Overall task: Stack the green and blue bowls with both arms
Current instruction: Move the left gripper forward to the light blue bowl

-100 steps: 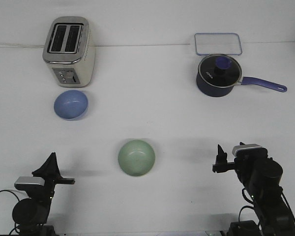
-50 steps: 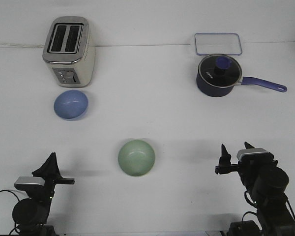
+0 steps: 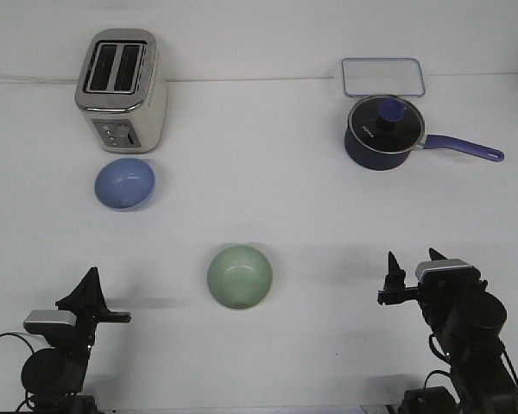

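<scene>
The pale green bowl [image 3: 240, 276] sits upright near the middle of the table, toward the front. Farther back on the left, the light blue bowl [image 3: 124, 183] stands just in front of the toaster. My left gripper [image 3: 102, 297] hovers low at the front left, well left of the green bowl and holding nothing; its fingers overlap from this angle. At the front right, my right gripper [image 3: 412, 259] has two fingertips standing apart with nothing between them. It is well to the right of the green bowl.
A cream and silver toaster [image 3: 121, 90] stands at the back left. At the back right are a dark navy lidded saucepan [image 3: 382, 134], its long handle pointing right, and a clear rectangular lid [image 3: 383, 76] behind it.
The right wrist has shifted slightly right and up since earlier, and a second fingertip now shows. The left arm and both bowls have not moved.
</scene>
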Robot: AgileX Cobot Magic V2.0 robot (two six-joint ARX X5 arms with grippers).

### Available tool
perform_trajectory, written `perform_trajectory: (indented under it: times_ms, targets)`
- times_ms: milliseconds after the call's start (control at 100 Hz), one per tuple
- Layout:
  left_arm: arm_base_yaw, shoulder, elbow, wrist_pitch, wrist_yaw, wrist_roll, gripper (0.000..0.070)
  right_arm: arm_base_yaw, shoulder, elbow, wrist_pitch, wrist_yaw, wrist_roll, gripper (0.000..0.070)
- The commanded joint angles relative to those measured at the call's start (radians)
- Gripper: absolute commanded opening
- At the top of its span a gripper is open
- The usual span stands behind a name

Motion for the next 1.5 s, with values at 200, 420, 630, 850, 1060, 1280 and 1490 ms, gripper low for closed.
perform_trajectory:
  times_ms: [200,420,630,850,1060,1280,1490]
  targets:
    - [0.0,0.084,0.258,-0.148,-0.003,-0.132,0.0011,0.001,0.003,0.011,0.01,0.004,0.002,0.053]
    - [0.0,0.323,0.605,-0.428,-0.003,-0.131,0.0012,0.001,0.003,0.011,0.005,0.004,0.002,0.053]
    - [0.0,0.596,0.915,-0.678,-0.003,-0.069,0.0011,0.001,0.003,0.011,0.003,0.004,0.002,0.053]
    - [0.0,0.84,1.094,-0.884,-0.003,-0.029,0.0012,0.001,0.003,0.011,0.003,0.004,0.002,0.053]
    - [0.0,0.954,1.118,-0.934,-0.003,-0.029,0.0012,0.001,0.003,0.011,0.003,0.004,0.002,0.053]
    - [0.0,0.964,1.118,-0.932,-0.003,-0.033,0.0061,0.001,0.003,0.011,0.003,0.004,0.002,0.053]
    - [0.0,0.963,1.118,-0.938,-0.003,-0.035,0.0414,0.001,0.003,0.011,0.003,0.004,0.002,0.053]
